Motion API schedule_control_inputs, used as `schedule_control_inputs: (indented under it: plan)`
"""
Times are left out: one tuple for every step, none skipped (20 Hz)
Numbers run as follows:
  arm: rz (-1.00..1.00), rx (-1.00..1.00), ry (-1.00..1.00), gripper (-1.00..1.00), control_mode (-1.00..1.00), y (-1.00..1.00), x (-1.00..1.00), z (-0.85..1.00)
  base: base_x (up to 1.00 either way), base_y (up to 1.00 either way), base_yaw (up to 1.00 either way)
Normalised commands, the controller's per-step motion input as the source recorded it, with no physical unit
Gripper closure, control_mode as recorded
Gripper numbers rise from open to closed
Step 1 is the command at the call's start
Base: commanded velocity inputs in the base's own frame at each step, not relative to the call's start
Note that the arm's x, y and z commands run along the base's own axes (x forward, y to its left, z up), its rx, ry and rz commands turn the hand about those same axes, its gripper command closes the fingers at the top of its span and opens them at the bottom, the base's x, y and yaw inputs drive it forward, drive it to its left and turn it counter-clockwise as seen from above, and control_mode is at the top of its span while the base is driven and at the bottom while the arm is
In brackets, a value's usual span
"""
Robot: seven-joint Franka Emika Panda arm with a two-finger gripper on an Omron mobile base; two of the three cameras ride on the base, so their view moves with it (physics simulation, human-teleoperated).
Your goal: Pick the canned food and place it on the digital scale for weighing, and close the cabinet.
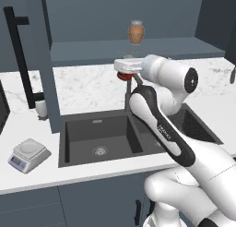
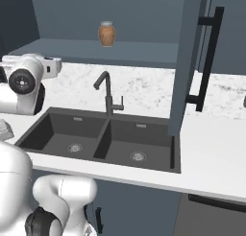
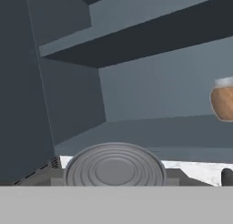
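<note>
The pincer (image 1: 123,75) is clamped on the canned food (image 1: 123,76), held upright with its silvery top up.

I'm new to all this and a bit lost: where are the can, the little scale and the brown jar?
canned food (image 1: 123,75), left base view, its red label under the claw.
digital scale (image 1: 28,148), left base view, its round weighing plate.
tan jar (image 2: 106,34), right base view, middle of its body.

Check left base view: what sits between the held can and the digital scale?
The sink basin and the open cabinet door edge lie between the canned food, held in the gripper, and the digital scale; otherwise bare white counter.
</note>
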Motion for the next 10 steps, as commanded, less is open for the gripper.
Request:
schedule_control_inputs:
  plan:
    - [0.28,0.0,0.17,1.0,-1.0,0.34,-0.15,-0.49,0.0,0.0,0.0]
    - [0.33,-0.01,0.26,1.0,-1.0,0.37,0.0,-0.41,0.0,0.0,0.0]
    - [0.35,-0.01,0.23,1.0,-1.0,0.35,-0.02,-0.36,0.0,0.0,0.0]
    - [0.36,0.0,0.24,1.0,-1.0,0.28,0.0,-0.3,0.0,0.0,0.0]
    - [0.38,-0.01,0.16,1.0,-1.0,0.17,-0.07,-0.25,0.0,0.0,0.0]
    - [0.39,-0.01,0.15,1.0,-1.0,0.19,0.0,-0.27,0.0,0.0,0.0]
    - [0.38,-0.05,0.14,1.0,-1.0,0.26,0.0,-0.26,0.0,0.0,0.0]
    - [0.34,-0.06,0.09,1.0,-1.0,0.34,0.0,-0.26,0.0,0.0,0.0]
    - [0.29,-0.05,0.04,1.0,-1.0,0.39,0.0,-0.28,0.0,0.0,0.0]
    - [0.26,-0.06,0.0,1.0,-1.0,0.49,0.0,-0.34,0.0,0.0,0.0]
